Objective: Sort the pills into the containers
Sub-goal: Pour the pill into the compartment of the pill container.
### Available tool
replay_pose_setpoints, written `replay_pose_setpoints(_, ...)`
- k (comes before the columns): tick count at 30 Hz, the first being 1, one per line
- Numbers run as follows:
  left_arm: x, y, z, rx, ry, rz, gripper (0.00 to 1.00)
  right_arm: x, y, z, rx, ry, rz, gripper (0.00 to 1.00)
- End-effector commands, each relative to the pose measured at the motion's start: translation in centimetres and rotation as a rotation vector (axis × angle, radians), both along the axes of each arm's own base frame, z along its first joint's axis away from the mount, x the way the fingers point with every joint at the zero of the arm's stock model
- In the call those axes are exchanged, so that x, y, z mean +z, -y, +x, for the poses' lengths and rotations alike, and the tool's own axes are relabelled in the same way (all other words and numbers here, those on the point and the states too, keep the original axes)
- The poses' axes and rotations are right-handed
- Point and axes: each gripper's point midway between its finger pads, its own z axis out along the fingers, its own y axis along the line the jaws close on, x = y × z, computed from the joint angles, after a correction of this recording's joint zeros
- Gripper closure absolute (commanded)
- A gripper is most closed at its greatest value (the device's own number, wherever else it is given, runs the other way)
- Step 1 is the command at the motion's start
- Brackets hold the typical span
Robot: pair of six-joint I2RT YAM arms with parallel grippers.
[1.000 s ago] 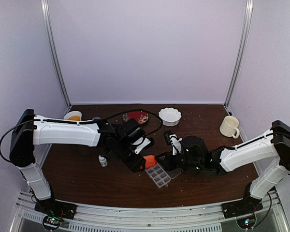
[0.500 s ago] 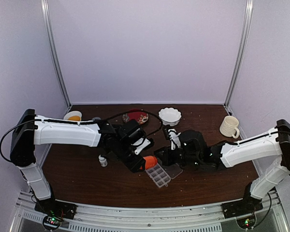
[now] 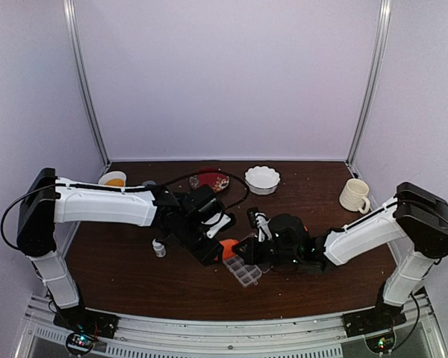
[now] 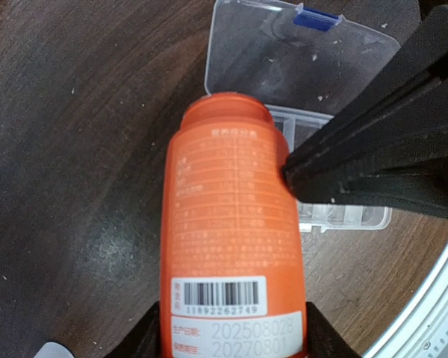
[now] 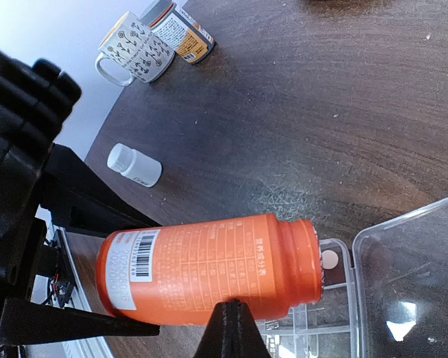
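My left gripper (image 4: 231,332) is clamped part-open round the orange bottle (image 4: 231,224), my right gripper (image 5: 229,324) is pinched shut on nothing at its side, so with the mouth tipped over the open box (image 4: 351,216), where one pill (image 5: 329,259) lies, a nudge could scatter pills onto the table (image 4: 75,149).
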Motion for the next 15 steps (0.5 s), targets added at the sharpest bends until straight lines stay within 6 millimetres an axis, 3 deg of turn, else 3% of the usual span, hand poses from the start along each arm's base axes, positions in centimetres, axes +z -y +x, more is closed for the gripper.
replay_pose_setpoints(1, 0.0, 0.9, -0.3, -0.021, -0.005, -0.024, 1.00, 2.6, 0.8, 0.5, -0.023, 0.025, 0.003, 1.00)
replay_pose_setpoints(6, 0.1, 0.8, -0.3, -0.022, -0.006, -0.026, 1.00, 6.5, 2.7, 1.9, -0.088, 0.124, -0.033, 1.00)
replay_pose_setpoints(9, 0.3, 0.9, -0.3, -0.023, -0.005, -0.031, 1.00, 7.2, 2.6, 2.2, -0.090, 0.139, -0.023, 1.00)
replay_pose_setpoints(12, 0.5, 1.0, -0.3, -0.024, -0.006, -0.039, 1.00, 5.5, 0.9, 2.3, -0.049, 0.094, -0.025, 1.00)
replay_pose_setpoints(15, 0.8, 1.1, -0.2, -0.024, -0.001, -0.043, 1.00, 1.6, -1.1, 1.9, 0.005, -0.017, -0.055, 1.00)
